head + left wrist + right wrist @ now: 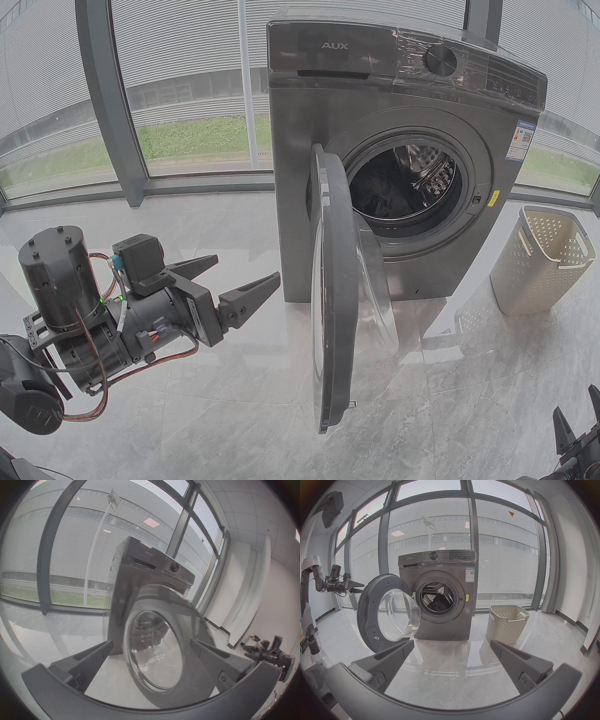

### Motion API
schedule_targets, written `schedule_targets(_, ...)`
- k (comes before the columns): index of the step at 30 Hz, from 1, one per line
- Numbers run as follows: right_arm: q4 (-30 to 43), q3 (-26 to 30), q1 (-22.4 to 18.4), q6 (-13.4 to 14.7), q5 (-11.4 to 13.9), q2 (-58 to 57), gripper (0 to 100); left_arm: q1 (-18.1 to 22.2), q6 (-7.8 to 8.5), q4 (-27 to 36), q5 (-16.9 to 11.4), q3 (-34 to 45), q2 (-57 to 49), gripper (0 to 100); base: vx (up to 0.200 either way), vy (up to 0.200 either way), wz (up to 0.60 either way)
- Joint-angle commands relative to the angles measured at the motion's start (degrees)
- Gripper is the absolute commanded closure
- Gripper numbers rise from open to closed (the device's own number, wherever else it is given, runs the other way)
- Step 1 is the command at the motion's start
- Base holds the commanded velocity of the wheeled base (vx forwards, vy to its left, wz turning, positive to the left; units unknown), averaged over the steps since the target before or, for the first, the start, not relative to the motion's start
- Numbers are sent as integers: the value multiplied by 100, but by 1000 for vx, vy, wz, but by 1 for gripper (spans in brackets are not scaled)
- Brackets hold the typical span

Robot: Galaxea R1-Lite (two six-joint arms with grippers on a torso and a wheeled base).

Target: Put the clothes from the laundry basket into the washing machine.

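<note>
Left gripper (247,267) and right gripper (452,645) — both were spread wide, holding nothing. Washing machine (300,187) stood with door (337,281) swung open — dark clothes (378,197) lay in its drum (431,169).

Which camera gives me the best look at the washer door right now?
The right wrist view: the whole open door faces the camera, with its inner side fully visible. The head view has it nearly edge-on. The left wrist view sees its outer face close up, with the lower edge hidden behind the left end effector.
</note>
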Motion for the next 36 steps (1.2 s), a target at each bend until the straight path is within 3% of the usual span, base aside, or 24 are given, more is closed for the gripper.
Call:
schedule_targets(1,-1,40,1,-1,0,-84,0,86,45,-9,321,-119,273,0,0,0,0)
schedule_targets(7,-1,40,1,-1,0,-84,0,-98,36,-9,480,-418,572,0,0,0,0)
schedule_targets(11,-1,40,1,-1,0,-84,0,-239,27,-9,787,-928,1011,0,0,0,0)
schedule_targets(17,-1,40,1,-1,0,-84,0,-309,36,79,796,-1578,1442,0,0,0,0)
schedule_targets(25,-1,40,1,-1,0,-84,0,-792,-26,105,787,-2149,1960,0,0,0,0)
schedule_targets(36,-1,40,1,-1,0,-84,0,-819,-17,97,778,-2782,2575,0,0,0,0)
